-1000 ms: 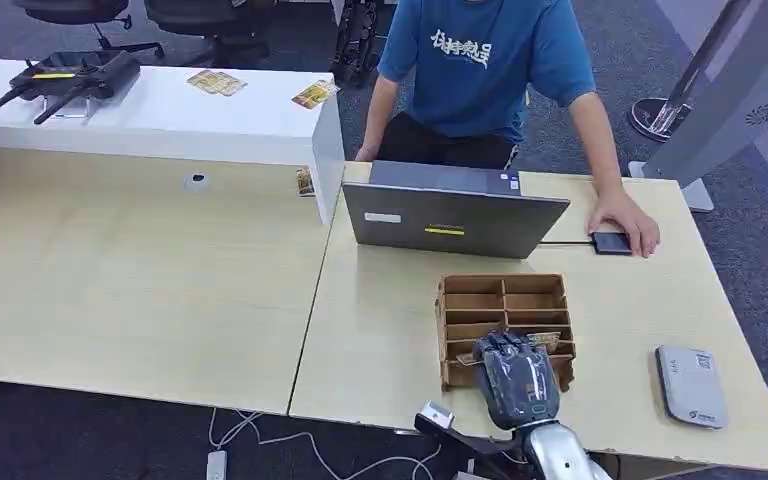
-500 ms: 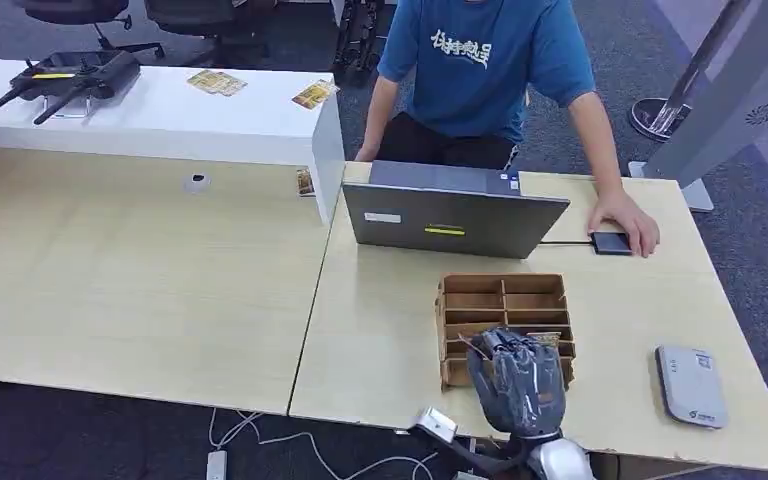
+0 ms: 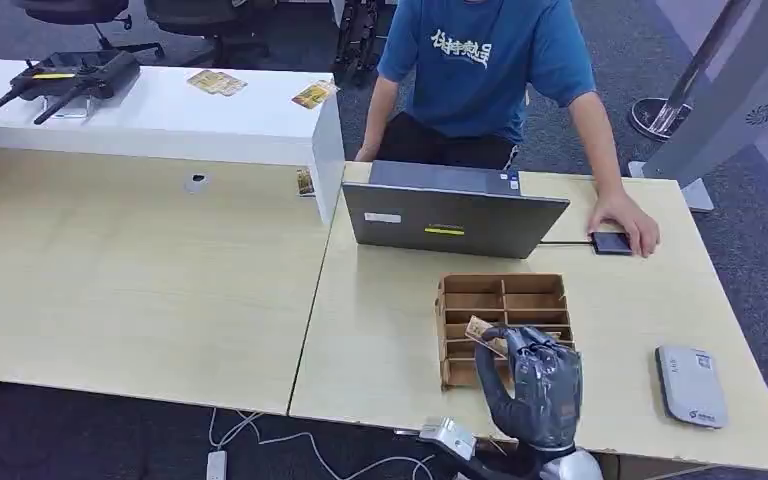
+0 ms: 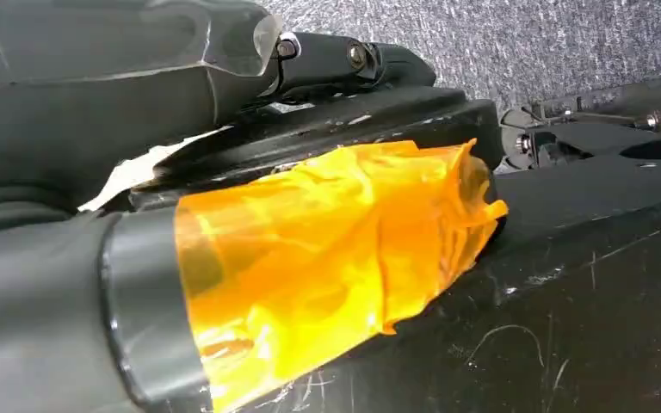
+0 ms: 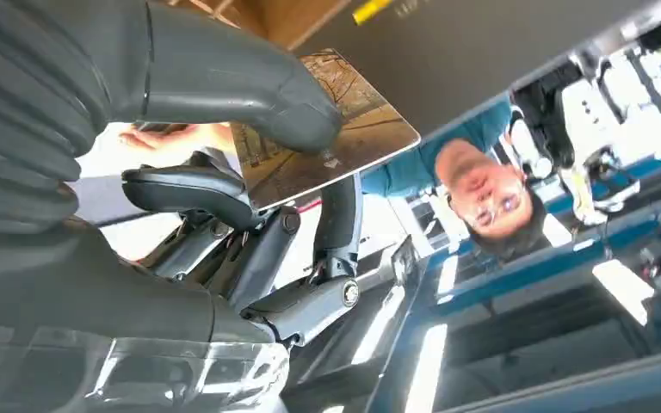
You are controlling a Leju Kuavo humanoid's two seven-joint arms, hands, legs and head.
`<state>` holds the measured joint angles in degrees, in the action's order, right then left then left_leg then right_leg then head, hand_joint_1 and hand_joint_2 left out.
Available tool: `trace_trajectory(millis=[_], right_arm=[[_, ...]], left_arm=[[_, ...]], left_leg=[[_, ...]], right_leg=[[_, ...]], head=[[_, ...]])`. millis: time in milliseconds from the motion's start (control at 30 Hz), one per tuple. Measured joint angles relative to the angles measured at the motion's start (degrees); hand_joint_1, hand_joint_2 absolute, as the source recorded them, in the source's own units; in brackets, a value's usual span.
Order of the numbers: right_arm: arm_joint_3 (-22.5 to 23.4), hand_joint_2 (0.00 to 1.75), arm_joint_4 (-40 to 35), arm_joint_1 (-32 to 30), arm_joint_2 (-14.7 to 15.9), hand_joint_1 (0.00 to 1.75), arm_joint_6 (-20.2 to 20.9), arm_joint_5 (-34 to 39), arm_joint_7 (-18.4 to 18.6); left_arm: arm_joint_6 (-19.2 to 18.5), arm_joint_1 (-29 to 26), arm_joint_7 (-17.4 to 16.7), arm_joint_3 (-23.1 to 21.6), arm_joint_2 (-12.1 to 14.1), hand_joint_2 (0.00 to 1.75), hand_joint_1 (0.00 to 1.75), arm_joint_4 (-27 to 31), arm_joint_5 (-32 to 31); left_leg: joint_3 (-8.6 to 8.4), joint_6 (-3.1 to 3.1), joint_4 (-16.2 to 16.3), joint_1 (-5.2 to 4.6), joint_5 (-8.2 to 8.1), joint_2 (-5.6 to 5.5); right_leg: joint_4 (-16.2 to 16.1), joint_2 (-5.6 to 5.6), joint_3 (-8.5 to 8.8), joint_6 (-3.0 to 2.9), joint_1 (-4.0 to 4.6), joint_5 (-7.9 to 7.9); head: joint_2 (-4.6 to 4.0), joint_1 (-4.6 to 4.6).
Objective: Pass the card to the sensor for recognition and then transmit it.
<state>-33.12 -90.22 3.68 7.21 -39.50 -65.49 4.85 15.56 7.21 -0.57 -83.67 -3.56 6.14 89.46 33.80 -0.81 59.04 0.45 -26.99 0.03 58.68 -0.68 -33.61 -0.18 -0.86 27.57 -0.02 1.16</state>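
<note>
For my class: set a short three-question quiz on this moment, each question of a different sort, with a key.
1. True or false: the right hand holds a card.
2. Which object lies on the table to the right of the wooden organizer? A) grey sensor B) mug C) keyboard
3. Fill in: the person's hand rests beside a small dark ____.

Key: 1 true; 2 A, the grey sensor; 3 device.

The table has a pale matt wood-look top, the compartment box looks like brown cardboard, the card is smooth and a little glossy, the right hand is dark matt plastic, and the laptop lid is matt grey.
</note>
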Motion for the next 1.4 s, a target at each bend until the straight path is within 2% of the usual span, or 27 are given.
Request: trace_trajectory(millis=[200,367,533,667,833,1000,1167,1400], right_arm=[[1.90,1.75,-1.82,0.04,-1.64,1.75,-0.02,5.07,-3.39],[3.17,1.75,-1.95,2.27,-3.30,1.75,-0.11,7.91,-4.26],[3.98,1.75,-0.70,6.91,-4.72,1.75,0.18,12.97,-5.91],[5.03,1.75,3.51,11.58,-5.36,1.75,0.68,16.70,-8.00],[5.29,1.75,5.50,13.50,-5.94,1.75,1.24,17.31,-8.09],[6.32,1.75,12.05,22.70,-7.13,1.75,4.26,18.63,-5.57],[6.95,1.75,17.70,29.75,-8.35,1.75,5.03,17.47,-3.52],[7.48,1.75,21.13,32.81,-9.16,1.75,5.25,17.25,-3.15]], left_arm=[[0.00,0.00,0.00,0.00,0.00,0.00,0.00,0.00,-0.09],[0.00,0.01,-0.02,0.00,0.00,0.00,0.00,0.00,-0.33],[0.00,0.10,-0.53,-0.15,0.00,0.00,0.00,0.00,-1.60],[-0.04,0.11,-0.72,-0.37,0.02,0.00,0.00,0.00,-2.49],[-0.04,0.12,-0.85,-0.41,0.00,0.00,0.00,0.00,-2.93],[-0.18,0.30,-1.77,-0.44,0.02,0.00,0.00,0.00,-5.12],[-0.22,0.34,-2.34,-0.44,0.02,0.00,0.00,0.00,-6.95],[-0.22,0.37,-2.36,-0.44,0.02,0.00,0.00,0.00,-7.19]], left_leg=[[0.00,0.00,0.00,0.00,0.00,0.00],[0.00,0.00,0.00,0.00,0.01,-0.01],[-0.01,-0.02,0.00,0.00,0.02,0.01],[-0.02,-0.01,0.00,0.00,0.05,0.01],[0.07,-0.02,0.00,-0.01,0.06,-0.04],[0.05,-0.02,0.01,-0.02,0.16,0.02],[0.05,-0.06,0.01,-0.01,0.22,0.00],[0.07,-0.06,0.01,-0.01,0.22,0.00]], right_leg=[[0.00,0.00,0.02,0.00,0.00,-0.01],[0.00,-0.01,0.02,0.01,0.00,-0.02],[0.01,0.03,0.02,0.01,0.00,-0.03],[0.01,0.03,0.02,0.02,-0.01,-0.05],[0.03,0.00,0.01,0.02,0.00,-0.05],[0.04,0.07,-0.08,-0.08,-0.01,-0.14],[0.04,0.05,-0.08,-0.04,-0.01,-0.18],[0.04,0.05,-0.08,-0.04,-0.01,-0.18]], head=[[0.00,-0.02],[0.00,-0.02],[0.00,-0.02],[0.00,0.00],[0.00,0.00],[0.00,-0.02],[0.00,-0.02],[0.00,0.00]])
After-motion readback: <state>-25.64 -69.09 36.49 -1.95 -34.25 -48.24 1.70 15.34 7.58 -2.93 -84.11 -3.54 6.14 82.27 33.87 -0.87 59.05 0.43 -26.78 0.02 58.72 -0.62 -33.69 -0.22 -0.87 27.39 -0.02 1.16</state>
